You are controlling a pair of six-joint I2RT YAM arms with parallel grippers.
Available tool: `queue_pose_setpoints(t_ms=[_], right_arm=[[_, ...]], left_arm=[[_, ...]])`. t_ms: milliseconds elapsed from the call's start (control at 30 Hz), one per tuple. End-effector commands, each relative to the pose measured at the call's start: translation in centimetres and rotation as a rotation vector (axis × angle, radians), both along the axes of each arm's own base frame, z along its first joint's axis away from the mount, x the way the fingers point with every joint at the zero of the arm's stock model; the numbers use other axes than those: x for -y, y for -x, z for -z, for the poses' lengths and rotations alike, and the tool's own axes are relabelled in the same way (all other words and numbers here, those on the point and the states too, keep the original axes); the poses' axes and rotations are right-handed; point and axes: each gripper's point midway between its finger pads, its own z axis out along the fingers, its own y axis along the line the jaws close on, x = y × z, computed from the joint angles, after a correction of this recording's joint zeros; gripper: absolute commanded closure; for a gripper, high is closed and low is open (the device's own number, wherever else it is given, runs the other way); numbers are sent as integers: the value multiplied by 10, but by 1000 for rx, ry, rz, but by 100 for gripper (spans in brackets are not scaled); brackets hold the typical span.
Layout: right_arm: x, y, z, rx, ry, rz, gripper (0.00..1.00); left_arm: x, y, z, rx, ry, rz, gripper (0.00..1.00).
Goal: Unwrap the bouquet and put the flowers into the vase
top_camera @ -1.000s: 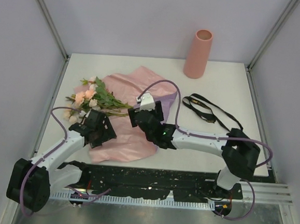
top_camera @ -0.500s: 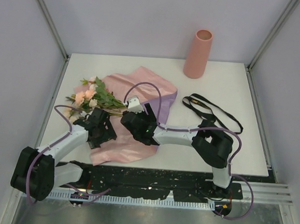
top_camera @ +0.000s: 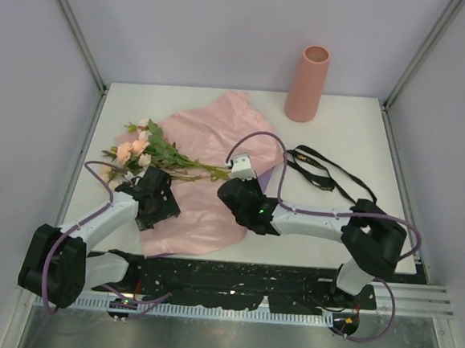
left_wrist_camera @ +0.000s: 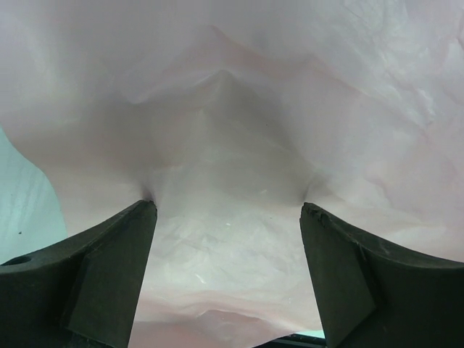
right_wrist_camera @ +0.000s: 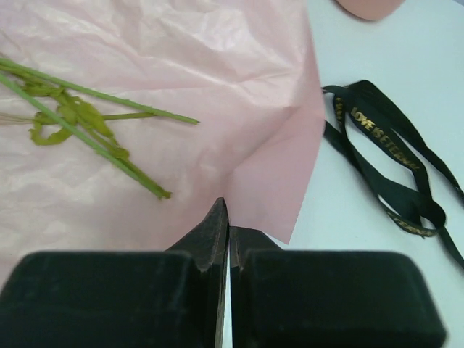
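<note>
Pink paper [top_camera: 211,136] lies spread over the counter [top_camera: 357,127]. The flowers [top_camera: 142,149] rest on its left part, blooms at the far left and stems running right. The left tool [left_wrist_camera: 228,217] is spread wide, both fingers down on the paper's near left part. The right tool [right_wrist_camera: 226,206] is closed tight at the paper's right edge; I cannot tell whether it pinches any paper. The vase [top_camera: 308,83] stands upright at the far right, well apart from the flowers, with a black ribbon [top_camera: 321,171] lying nearer.

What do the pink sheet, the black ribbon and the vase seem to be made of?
Pink sheet: thin tissue-like paper, slightly shiny, finely crinkled. Black ribbon: soft fabric, slight sheen, gold lettering, lying in limp loops. Vase: smooth matte salmon-pink, perhaps ceramic or plastic; the look leaves it open.
</note>
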Motion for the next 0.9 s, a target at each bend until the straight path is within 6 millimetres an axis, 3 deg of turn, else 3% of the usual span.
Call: queue_pose_setpoints(t_ms=[0, 67, 100, 133, 167, 200, 300, 433, 467, 533, 667, 767, 867], right_arm=[[42, 5, -29, 62, -149, 92, 95], [65, 10, -33, 71, -186, 123, 95], [77, 13, -23, 58, -184, 135, 95], [87, 12, -30, 70, -213, 154, 95], [100, 14, -16, 46, -209, 167, 95], [106, 15, -20, 51, -241, 174, 95], [130, 21, 2, 9, -270, 201, 95], [150, 31, 23, -28, -322, 231, 95], [151, 31, 21, -21, -358, 235, 95], [148, 36, 37, -66, -403, 208, 94], [144, 40, 50, -115, -455, 220, 84], [142, 39, 49, -125, -472, 242, 49], [150, 40, 42, -127, -450, 296, 35]], left_arm=[[-14, -4, -4, 10, -77, -31, 15], [-16, -5, -5, 12, -90, -35, 15], [-17, -6, -5, 11, -96, -38, 15], [-18, -6, -5, 9, -100, -40, 15], [-17, -7, -5, 10, -100, -42, 15], [-18, -7, -5, 7, -103, -43, 15], [-19, -9, -6, 2, -114, -45, 15], [-20, -16, -12, 19, -129, -38, 15], [-19, -19, -14, 26, -131, -31, 15], [-19, -24, -18, 32, -137, -30, 15], [-17, -36, -31, 43, -147, -34, 15], [-18, -39, -39, 41, -158, -37, 15], [-14, -48, -61, 116, -173, -4, 16]])
